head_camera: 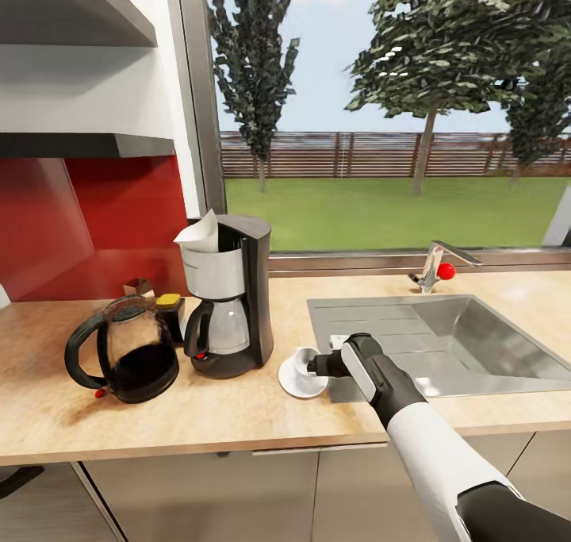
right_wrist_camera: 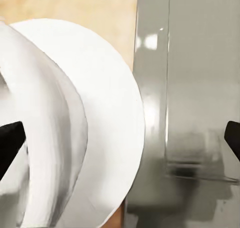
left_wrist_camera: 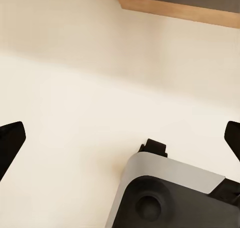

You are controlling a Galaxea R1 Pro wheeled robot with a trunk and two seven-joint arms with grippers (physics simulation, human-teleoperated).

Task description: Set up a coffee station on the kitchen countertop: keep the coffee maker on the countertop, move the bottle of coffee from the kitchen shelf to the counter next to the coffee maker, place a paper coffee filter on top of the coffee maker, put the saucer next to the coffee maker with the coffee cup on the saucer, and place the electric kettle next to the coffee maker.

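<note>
Reaching beside the coffee maker [head_camera: 234, 296], the right claw [head_camera: 316, 364], fingers apart, seemingly straddles the coffee cup [head_camera: 304, 360] on its saucer [head_camera: 295, 383].

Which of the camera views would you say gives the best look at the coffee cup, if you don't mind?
The head view: the whole coffee cup shows there, sitting on the saucer right of the coffee maker, with the right gripper at it. The right wrist view gives a close, cropped curve of the cup. The left wrist view faces a pale surface instead.

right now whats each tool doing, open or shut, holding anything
Left tool: open, holding nothing.
Right tool: open at the coffee cup on the saucer, gripping nothing.
</note>
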